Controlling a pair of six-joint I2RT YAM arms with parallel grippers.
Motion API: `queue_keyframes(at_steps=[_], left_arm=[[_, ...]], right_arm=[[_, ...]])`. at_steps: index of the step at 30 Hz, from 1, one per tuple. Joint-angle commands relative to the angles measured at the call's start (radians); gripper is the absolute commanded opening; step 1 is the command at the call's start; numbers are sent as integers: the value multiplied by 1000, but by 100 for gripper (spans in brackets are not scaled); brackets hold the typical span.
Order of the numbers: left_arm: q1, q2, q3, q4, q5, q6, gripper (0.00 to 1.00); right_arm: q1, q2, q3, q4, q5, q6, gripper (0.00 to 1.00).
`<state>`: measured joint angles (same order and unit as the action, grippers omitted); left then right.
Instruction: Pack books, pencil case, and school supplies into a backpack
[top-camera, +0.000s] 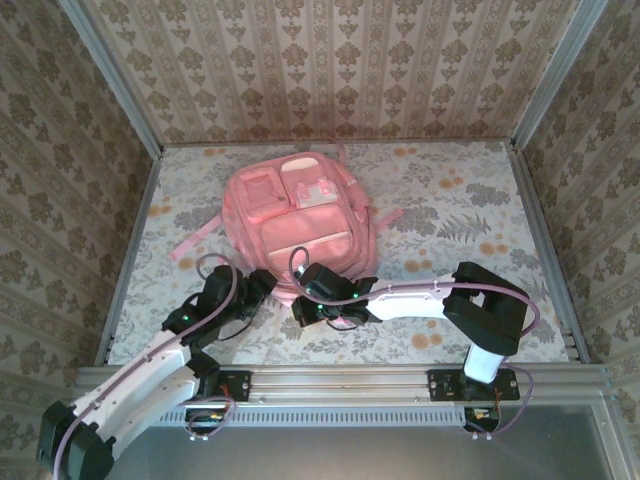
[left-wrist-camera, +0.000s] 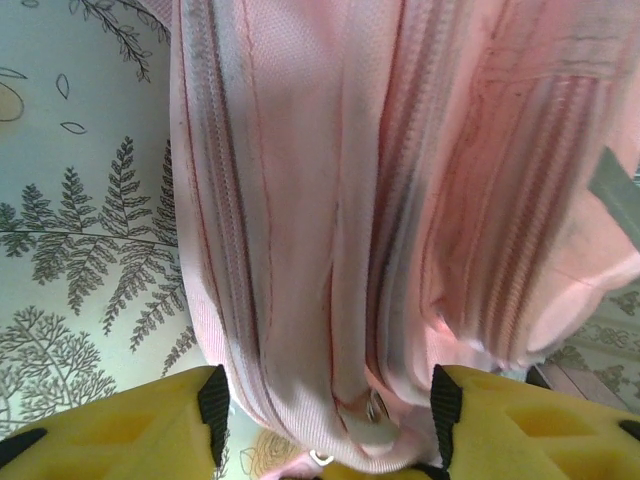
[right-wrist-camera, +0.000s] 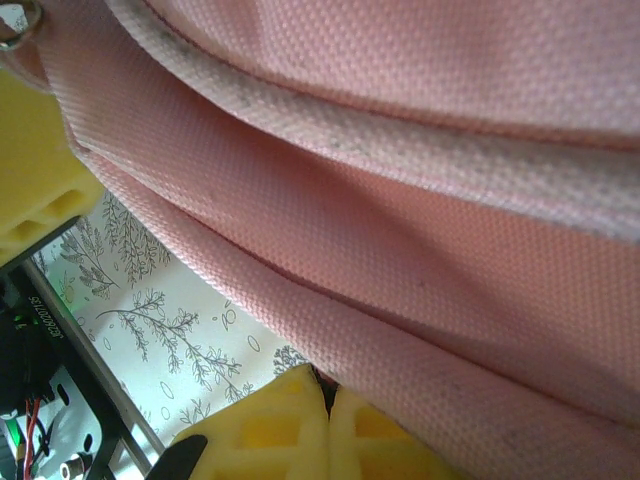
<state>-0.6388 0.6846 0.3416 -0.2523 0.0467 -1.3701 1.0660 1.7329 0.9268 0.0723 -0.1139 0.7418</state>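
From above and behind the arms, I see the backpack (top-camera: 300, 215) lying flat near the middle of the flowered worktop (top-camera: 450, 200), front pockets up and pink straps spread to either side. Both arms reach in to its near edge. My left hand (top-camera: 252, 287) sits at the near left corner of the bag, and my right hand (top-camera: 305, 298) is just beside it, at the middle of the near edge, its arm stretched in from the right. From this height I cannot tell how either hand stands.

On the left wrist camera, the left hand (left-wrist-camera: 330, 405) is parted to a middling width. Its yellow fingers (left-wrist-camera: 130, 430) sit low in the picture, one on each side, and a bunched fold of the backpack (left-wrist-camera: 400, 200) with its zip seams runs down between them, brushing both black pads. A small metal ring (left-wrist-camera: 320, 458) shows at the bottom of that fold. The fern-printed worktop (left-wrist-camera: 80, 200) lies to the left.

On the right wrist camera, the right hand (right-wrist-camera: 328, 395) is closed, its two yellow fingertips (right-wrist-camera: 280, 430) pressed together right against the lower edge of the backpack (right-wrist-camera: 400, 250). I cannot tell whether any cloth is caught between them. The pink weave crosses most of the picture, with the worktop (right-wrist-camera: 180, 320) below it at the left.
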Motion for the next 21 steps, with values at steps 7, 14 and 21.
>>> queue_keyframes(at_steps=[7, 14, 21], left_arm=[[-13, 106, 26, 109, -58, -8, 20], [-8, 84, 56, 32, -102, 22, 0], [1, 78, 60, -6, -103, 37, 0]], right_arm=[[6, -4, 20, -56, 27, -22, 0], [2, -49, 10, -166, 76, -53, 0], [-15, -81, -11, -228, 83, -71, 0]])
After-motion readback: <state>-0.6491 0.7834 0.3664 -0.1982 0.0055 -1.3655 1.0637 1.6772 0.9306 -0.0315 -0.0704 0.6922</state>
